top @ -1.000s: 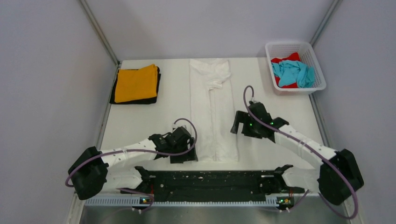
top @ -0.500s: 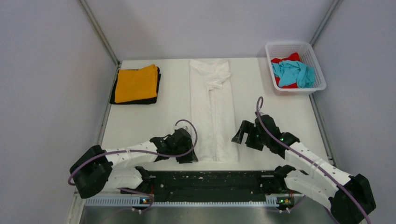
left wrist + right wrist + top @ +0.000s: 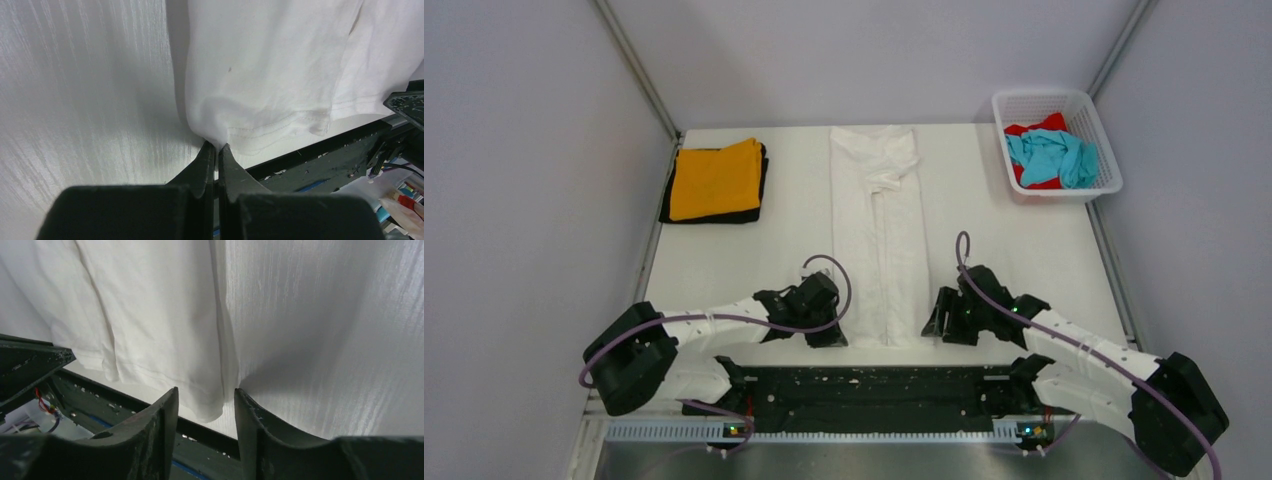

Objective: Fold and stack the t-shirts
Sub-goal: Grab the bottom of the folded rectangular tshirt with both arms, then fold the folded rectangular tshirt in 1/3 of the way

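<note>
1. We see the white t-shirt (image 3: 879,230) lying as a long folded strip down the middle of the counter (image 3: 724,270), with its hem at the near edge.
2. Bare counter flanks the shirt on both sides. Far to its left an orange tee (image 3: 716,178) sits folded on a black tee (image 3: 665,208). Far to its right a basket (image 3: 1096,140) holds a teal tee (image 3: 1054,155) and a red tee (image 3: 1042,181).
3. The left hand (image 3: 216,147) is closed, pinching the shirt's near-left hem corner; only its wrist view shows the pinch.
4. The right hand (image 3: 205,405) stands with its fingers apart around the near-right corner. We cannot tell whether they touch the cloth.
</note>
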